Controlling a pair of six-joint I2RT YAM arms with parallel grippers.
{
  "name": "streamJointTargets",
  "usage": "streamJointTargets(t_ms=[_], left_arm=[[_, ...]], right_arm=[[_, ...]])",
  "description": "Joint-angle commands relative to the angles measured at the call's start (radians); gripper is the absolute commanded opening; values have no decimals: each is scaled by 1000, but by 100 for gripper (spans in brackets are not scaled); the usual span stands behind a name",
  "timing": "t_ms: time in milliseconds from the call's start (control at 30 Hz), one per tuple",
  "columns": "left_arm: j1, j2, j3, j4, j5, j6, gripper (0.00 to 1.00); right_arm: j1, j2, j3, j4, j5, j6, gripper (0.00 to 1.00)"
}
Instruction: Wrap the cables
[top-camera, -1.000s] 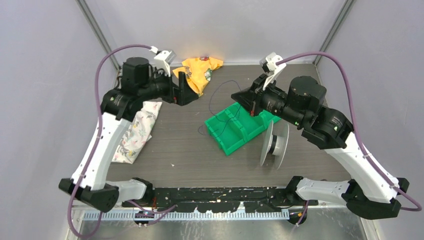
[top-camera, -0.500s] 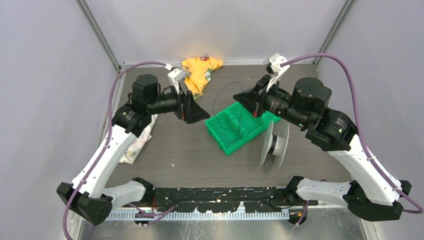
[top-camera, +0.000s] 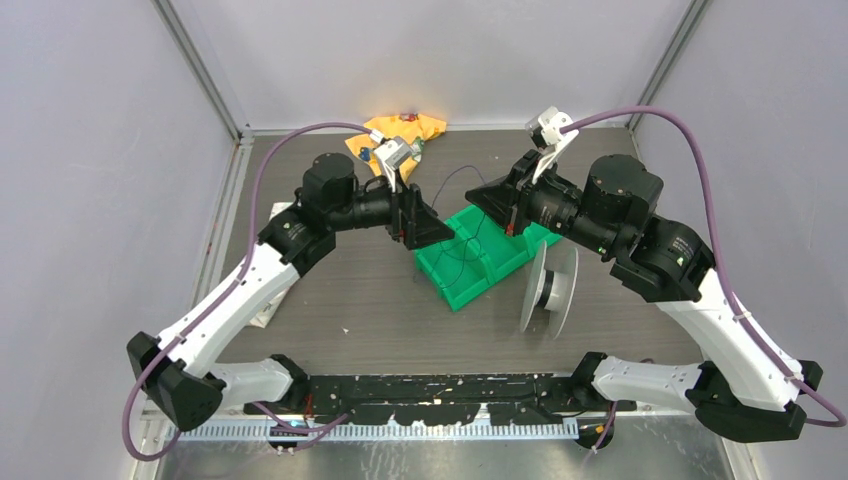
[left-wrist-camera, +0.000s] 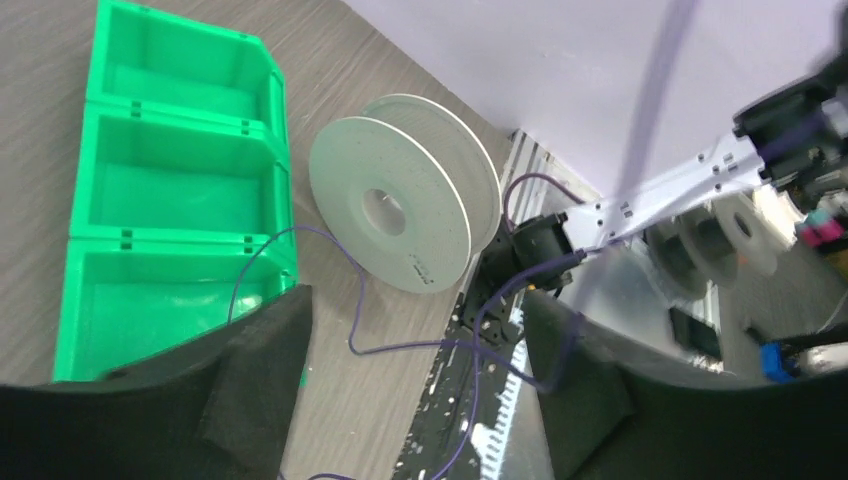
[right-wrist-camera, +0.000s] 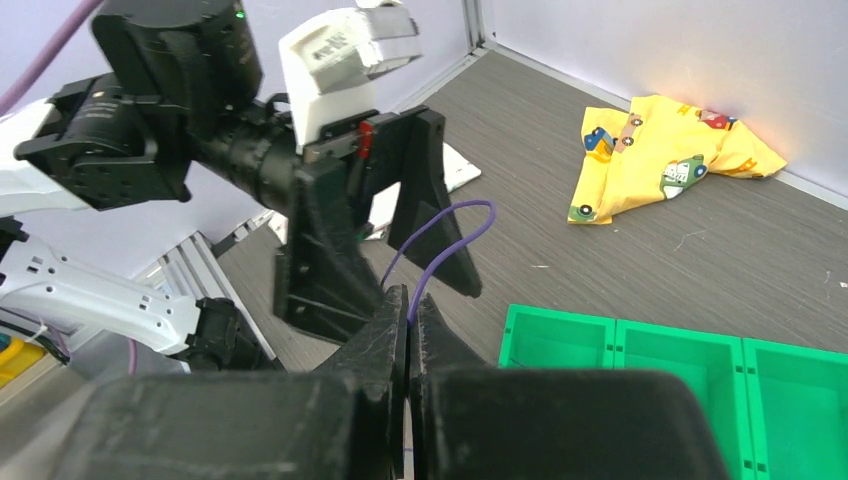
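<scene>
Swinging in from the left within the last second, the left gripper (top-camera: 436, 230) now hovers, jaws apart, beside the cable (right-wrist-camera: 437, 253) that the right gripper (right-wrist-camera: 408, 300) pinches above the green bin (top-camera: 465, 295), probably readying a two-handed wrap.

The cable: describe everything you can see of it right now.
The cable is a very thin, flexible, dark purple wire, loose and unwrapped. The right gripper, shut, pinches it, and a small loop arches up from that grip. From there it trails in slack curves over the green bin onto the table. The left gripper stands open by the loop, not gripping it.
</scene>
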Motion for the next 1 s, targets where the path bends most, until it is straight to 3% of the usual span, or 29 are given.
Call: streamJointTargets(t_ms=[0, 67, 167, 200, 367, 467, 600, 667, 867, 967], left_arm=[[-1, 34, 58, 39, -79, -4, 67], [-1, 44, 85, 2, -99, 13, 46], [-1, 47, 131, -62, -166, 28, 5], [-2, 46, 149, -90, -196, 38, 1], [-1, 17, 244, -229, -328, 130, 1], [-2, 3, 323, -318, -342, 191, 0], [-1, 39, 507, -470, -355, 224, 1], [-1, 66, 574, -526, -366, 219, 1], [5, 166, 715, -652, -334, 156, 1], [53, 215, 731, -675, -263, 61, 1]], right_arm=[[-1, -10, 36, 24, 2, 11, 1], [-2, -16, 33, 16, 19, 8, 1], [-1, -24, 23, 7, 24, 10, 1], [-2, -26, 19, 3, 51, 11, 1], [-2, -22, 3, -35, 109, 19, 1], [-2, -15, 0, -63, 140, 20, 13], [-1, -12, 3, -85, 207, -13, 12], [-1, -4, 7, -86, 210, -25, 17], [-1, 21, -18, -78, 200, -10, 52], [-1, 25, -69, -42, 135, 46, 78]])
